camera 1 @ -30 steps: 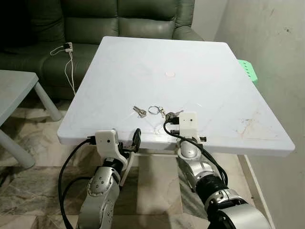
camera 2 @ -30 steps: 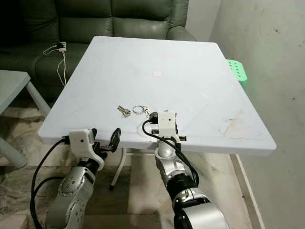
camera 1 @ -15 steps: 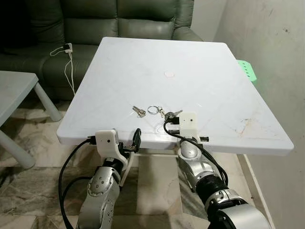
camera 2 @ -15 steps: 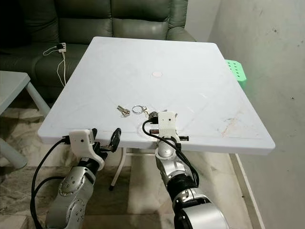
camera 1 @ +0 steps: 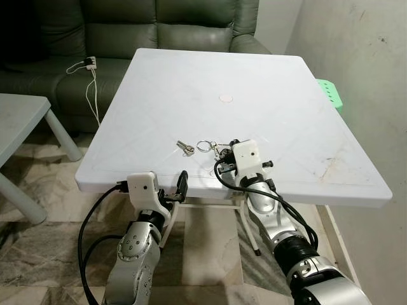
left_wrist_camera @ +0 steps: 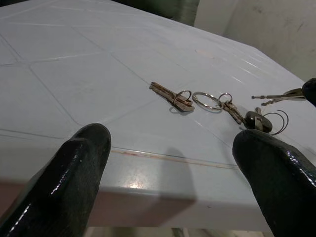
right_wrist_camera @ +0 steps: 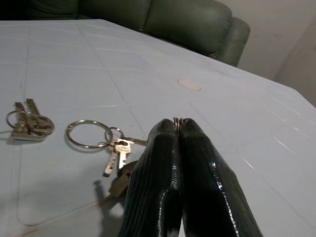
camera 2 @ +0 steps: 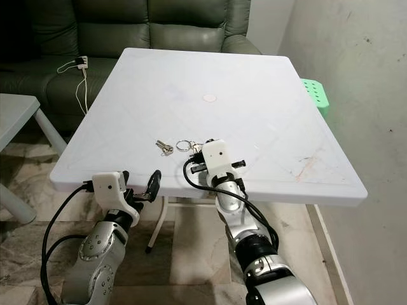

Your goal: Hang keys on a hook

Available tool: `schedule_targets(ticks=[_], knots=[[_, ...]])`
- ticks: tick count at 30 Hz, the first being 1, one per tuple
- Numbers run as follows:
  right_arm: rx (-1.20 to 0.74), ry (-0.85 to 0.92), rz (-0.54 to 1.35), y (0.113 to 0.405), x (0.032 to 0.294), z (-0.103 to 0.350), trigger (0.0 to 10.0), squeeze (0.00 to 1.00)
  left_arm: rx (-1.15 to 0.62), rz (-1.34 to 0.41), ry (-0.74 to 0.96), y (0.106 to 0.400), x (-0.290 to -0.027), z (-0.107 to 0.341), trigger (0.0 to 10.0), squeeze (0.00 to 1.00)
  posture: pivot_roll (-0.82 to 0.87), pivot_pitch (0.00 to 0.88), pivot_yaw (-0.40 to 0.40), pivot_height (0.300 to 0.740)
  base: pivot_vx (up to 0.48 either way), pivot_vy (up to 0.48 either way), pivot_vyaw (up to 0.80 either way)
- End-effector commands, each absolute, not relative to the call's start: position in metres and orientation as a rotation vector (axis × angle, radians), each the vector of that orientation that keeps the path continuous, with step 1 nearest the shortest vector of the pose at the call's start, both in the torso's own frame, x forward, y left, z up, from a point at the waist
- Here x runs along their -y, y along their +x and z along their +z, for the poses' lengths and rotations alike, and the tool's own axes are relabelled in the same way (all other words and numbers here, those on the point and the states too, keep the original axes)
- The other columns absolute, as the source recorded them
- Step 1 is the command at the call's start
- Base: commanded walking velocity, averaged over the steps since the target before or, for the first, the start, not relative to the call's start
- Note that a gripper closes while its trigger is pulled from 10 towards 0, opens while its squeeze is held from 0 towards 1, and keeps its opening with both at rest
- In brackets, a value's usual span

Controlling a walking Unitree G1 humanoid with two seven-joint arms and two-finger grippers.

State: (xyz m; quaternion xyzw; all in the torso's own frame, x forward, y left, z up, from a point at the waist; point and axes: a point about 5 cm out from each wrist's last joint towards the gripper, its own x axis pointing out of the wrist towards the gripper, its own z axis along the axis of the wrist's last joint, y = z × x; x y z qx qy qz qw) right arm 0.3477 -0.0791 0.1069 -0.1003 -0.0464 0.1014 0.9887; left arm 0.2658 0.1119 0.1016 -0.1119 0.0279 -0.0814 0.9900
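Pinching a thin wire ring between closed fingers, the right gripper sits nearest the keys – strung nine-to-three along the table edge, at its ten o'clock – while the left gripper gapes wide at the rim.

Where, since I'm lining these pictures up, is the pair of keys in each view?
Left eye: pair of keys near the table's front edge, just left of the big ring.
Right eye: same spot, left of the ring.
Left wrist: just past the table edge, beside the ring.
Right wrist: beside the ring, on its far side.
Shared landmark: the big ring.
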Motion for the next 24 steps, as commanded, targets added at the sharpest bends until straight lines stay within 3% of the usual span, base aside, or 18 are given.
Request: schedule_targets(ticks=[1, 16, 24], knots=[[0.085, -0.186, 0.213, 0.347, 0.081, 0.104, 10.0, 0.0, -0.044, -0.182, -0.281, 0.267, -0.096, 0.108, 10.0, 0.0, 0.08, 0.078, -0.102, 0.74, 0.0, 0.0, 0.0], [-0.004, -0.188, 0.22, 0.346, 0.076, 0.094, 10.0, 0.0, -0.043, -0.176, -0.287, 0.267, -0.096, 0.108, 10.0, 0.0, 0.08, 0.083, -0.105, 0.74, 0.0, 0.0, 0.0], [-0.067, -0.318, 0.238, 0.341, 0.081, 0.079, 10.0, 0.0, -0.045, -0.182, -0.289, 0.266, -0.094, 0.108, 10.0, 0.0, 0.08, 0.08, -0.106, 0.74, 0.0, 0.0, 0.0]])
